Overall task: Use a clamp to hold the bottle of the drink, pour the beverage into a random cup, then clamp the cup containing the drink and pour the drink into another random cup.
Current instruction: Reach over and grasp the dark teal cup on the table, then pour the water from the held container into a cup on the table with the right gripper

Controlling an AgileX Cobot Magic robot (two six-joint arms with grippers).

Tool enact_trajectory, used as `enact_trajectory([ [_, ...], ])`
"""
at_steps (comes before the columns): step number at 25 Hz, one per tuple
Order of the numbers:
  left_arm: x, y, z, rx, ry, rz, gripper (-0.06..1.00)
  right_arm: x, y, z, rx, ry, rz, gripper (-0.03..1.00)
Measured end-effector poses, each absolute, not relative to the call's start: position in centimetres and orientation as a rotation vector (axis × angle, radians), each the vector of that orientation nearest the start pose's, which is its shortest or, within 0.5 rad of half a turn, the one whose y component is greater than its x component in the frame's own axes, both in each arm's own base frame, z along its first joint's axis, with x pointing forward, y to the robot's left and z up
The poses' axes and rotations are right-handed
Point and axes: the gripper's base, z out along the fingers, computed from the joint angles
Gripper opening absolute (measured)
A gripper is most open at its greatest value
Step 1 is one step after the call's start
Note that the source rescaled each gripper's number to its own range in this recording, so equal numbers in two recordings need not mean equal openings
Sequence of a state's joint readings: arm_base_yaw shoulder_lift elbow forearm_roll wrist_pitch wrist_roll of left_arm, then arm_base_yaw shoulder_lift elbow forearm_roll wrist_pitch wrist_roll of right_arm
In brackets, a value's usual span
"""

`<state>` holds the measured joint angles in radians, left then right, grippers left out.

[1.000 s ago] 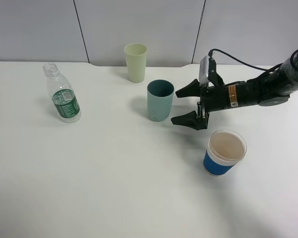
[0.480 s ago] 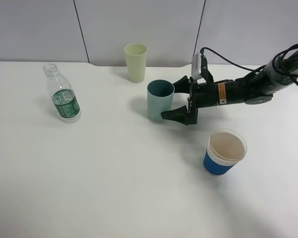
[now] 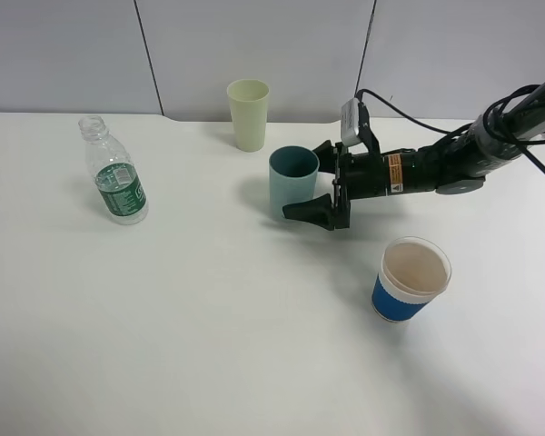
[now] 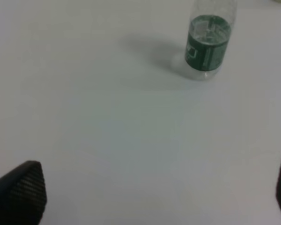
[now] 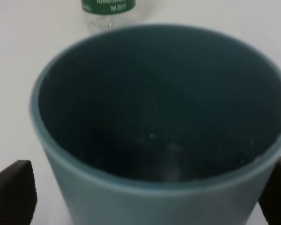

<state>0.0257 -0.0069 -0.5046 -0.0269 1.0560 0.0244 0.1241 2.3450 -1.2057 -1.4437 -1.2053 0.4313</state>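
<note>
Plain teal blue-green plastic tumbler (image 3: 293,184): tapered, smooth-walled, with a darker inside and a thin, lighter rim. It stands a little to the far side of the middle of the white table (image 3: 209,345). The right wrist view looks into it, but liquid cannot be made out there.

Count: three cups, one bottle. The pale yellow-green plastic tumbler (image 3: 248,114) stands just beyond the teal one, to its far left. The blue paper cup with a white rim (image 3: 411,279) stands nearer and to the right. The small clear ribbed plastic bottle with a green-and-white label (image 3: 114,173), uncapped, stands well apart at the left.

Orientation: the teal tumbler is upright, its long axis vertical and its mouth upward. The bottle and the other two cups are upright as well.

The right gripper (image 3: 303,181), black with a white bracket, reaches in level from the right. Its jaws are spread, one finger on the far side of the teal tumbler and one on the near side. In the wrist view a strip of table shows between one finger and the wall, so no grip is made.

The left gripper (image 4: 152,192) hangs over bare table with its jaws wide apart, holding nothing.
</note>
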Motion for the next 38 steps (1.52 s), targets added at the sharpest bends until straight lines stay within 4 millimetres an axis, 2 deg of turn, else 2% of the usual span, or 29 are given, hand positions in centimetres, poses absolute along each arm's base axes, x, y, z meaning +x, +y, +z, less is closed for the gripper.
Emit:
enact_trajectory([
  [7, -0.6, -0.2, 27.9, 0.000, 2.028, -0.001, 1.00, 38.1, 13.9, 7.0, -1.281, 1.406, 0.901, 0.78],
  [10, -0.6, -0.2, 27.9, 0.000, 2.028, -0.001, 1.00, 38.2, 13.9, 7.0, -1.274, 1.409, 0.903, 0.59],
  [11, -0.6, -0.2, 27.9, 0.000, 2.028, -0.001, 1.00, 38.1, 14.0, 7.0, -1.266, 1.418, 0.913, 0.44],
  [13, -0.6, -0.2, 27.9, 0.000, 2.028, -0.001, 1.00, 38.1, 14.0, 7.0, -1.243, 1.446, 0.940, 0.08],
  [14, -0.6, -0.2, 27.9, 0.000, 2.028, -0.001, 1.00, 38.1, 14.0, 7.0, -1.225, 1.466, 0.957, 0.02],
  [24, -0.6, -0.2, 27.9, 0.000, 2.028, -0.001, 1.00, 38.2, 14.0, 7.1, -1.156, 1.534, 1.021, 0.02],
  [29, -0.6, -0.2, 27.9, 0.000, 2.028, -0.001, 1.00, 38.1, 14.0, 7.6, -1.212, 1.529, 0.994, 0.01],
  [32, -0.6, -0.2, 27.9, 0.000, 2.028, -0.001, 1.00, 38.0, 13.9, 9.0, -1.306, 1.504, 0.930, 0.01],
  [38, -0.6, -0.2, 27.9, 0.000, 2.028, -0.001, 1.00, 38.1, 13.5, 13.3, -1.435, 1.436, 0.749, 0.00],
])
